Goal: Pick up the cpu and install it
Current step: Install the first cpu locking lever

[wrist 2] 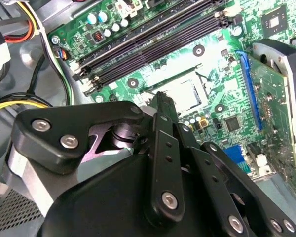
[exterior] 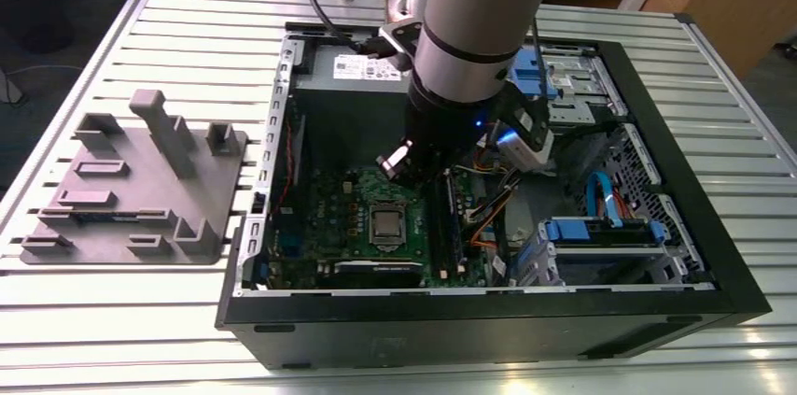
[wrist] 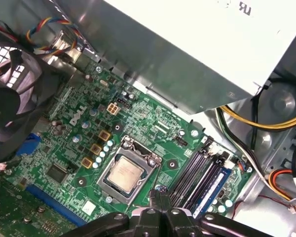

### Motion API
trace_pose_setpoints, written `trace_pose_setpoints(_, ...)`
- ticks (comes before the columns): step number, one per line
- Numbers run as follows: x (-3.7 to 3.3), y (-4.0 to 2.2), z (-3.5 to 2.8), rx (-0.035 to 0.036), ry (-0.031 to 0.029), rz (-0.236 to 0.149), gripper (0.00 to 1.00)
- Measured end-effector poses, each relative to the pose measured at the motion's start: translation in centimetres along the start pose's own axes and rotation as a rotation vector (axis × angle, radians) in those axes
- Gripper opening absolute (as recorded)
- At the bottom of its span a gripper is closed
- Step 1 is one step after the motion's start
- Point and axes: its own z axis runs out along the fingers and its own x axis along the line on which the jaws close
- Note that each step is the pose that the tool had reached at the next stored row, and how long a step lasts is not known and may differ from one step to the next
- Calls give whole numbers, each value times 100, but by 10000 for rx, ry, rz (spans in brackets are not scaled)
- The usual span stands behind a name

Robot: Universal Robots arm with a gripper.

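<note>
The cpu (wrist: 126, 173) lies flat in the socket of the green motherboard (wrist: 64, 148), silver-grey top up. The exterior view shows the cpu (exterior: 387, 224) near the middle of the board inside the open computer case (exterior: 498, 306). My gripper (wrist: 158, 193) hangs a little above the board beside the socket, on the side of the memory slots (wrist: 200, 173). Its black fingers are pressed together with nothing between them. In the second wrist view the gripper (wrist 2: 163, 101) covers one edge of the cpu (wrist 2: 186, 94). The arm (exterior: 480, 31) reaches down into the case.
A grey fixture plate (exterior: 131, 185) with upright blocks lies on the slatted table at the exterior view's left. Inside the case are a power supply (wrist: 202, 44), a fan (wrist: 10, 89), yellow and black cables (wrist: 266, 123), blue drive brackets (exterior: 598, 232) and an expansion card (wrist 2: 286, 94).
</note>
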Motion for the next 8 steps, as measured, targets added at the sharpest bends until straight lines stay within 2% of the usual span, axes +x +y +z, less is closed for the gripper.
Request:
trace_pose_setpoints(3,7,9,18,-5,-6,135,10)
trace_pose_setpoints(8,19,21,47,-23,-28,729,10)
